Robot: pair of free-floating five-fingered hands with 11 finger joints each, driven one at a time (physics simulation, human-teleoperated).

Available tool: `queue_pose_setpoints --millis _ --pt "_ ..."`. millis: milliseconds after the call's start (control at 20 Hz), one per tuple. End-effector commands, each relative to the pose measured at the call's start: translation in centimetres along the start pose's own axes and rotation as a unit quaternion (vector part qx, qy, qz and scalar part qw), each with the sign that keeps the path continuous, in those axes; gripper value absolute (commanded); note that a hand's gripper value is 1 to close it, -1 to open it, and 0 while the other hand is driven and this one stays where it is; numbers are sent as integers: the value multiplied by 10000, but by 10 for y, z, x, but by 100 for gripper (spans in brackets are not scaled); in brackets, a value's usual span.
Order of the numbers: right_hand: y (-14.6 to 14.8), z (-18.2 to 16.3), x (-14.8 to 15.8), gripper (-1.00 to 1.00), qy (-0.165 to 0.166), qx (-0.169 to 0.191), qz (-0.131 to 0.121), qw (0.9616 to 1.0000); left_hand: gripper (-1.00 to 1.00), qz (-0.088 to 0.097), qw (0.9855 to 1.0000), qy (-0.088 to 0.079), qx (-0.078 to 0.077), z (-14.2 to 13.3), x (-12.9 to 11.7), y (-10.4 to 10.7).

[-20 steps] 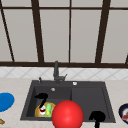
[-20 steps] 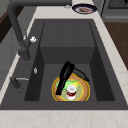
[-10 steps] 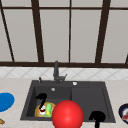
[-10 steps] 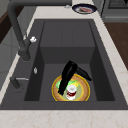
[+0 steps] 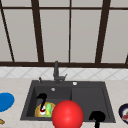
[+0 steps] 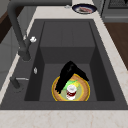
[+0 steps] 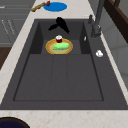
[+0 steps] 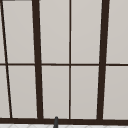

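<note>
Left robot hand [image 6: 67, 75], matte black, fingers relaxed and pointing down over small red-and-white cylindrical can [image 6: 71, 91], can on round yellow-rimmed plate [image 6: 83, 93] in dark granite sink basin [image 6: 67, 32], right robot hand [image 5: 97, 117] idle at sink's front edge, fingers' state unclear.

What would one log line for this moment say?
left robot hand: over yellow plate, by small can | right robot hand: idle at sink front
</note>
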Motion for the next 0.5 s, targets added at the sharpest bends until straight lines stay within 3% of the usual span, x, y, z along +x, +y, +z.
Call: queue_pose_setpoints --millis 0,100,300,350,400,450 --pt "0 0 0 0 0 0 0 10000 -100 -352 9968 -425 581 6 -5 1" --pt "0 0 0 0 0 0 0 10000 -100 -405 9950 -593 690 10 -8 2" --pt "0 0 0 0 0 0 0 10000 -100 -7 9927 -954 735 32 -7 8" --pt "0 0 0 0 0 0 0 10000 -100 -21 9941 -846 677 29 -5 9" --pt "0 0 0 0 0 0 0 10000 -100 -81 9970 -615 462 20 -6 5" --pt "0 0 0 0 0 0 0 10000 -100 -83 9970 -614 463 23 -4 3"
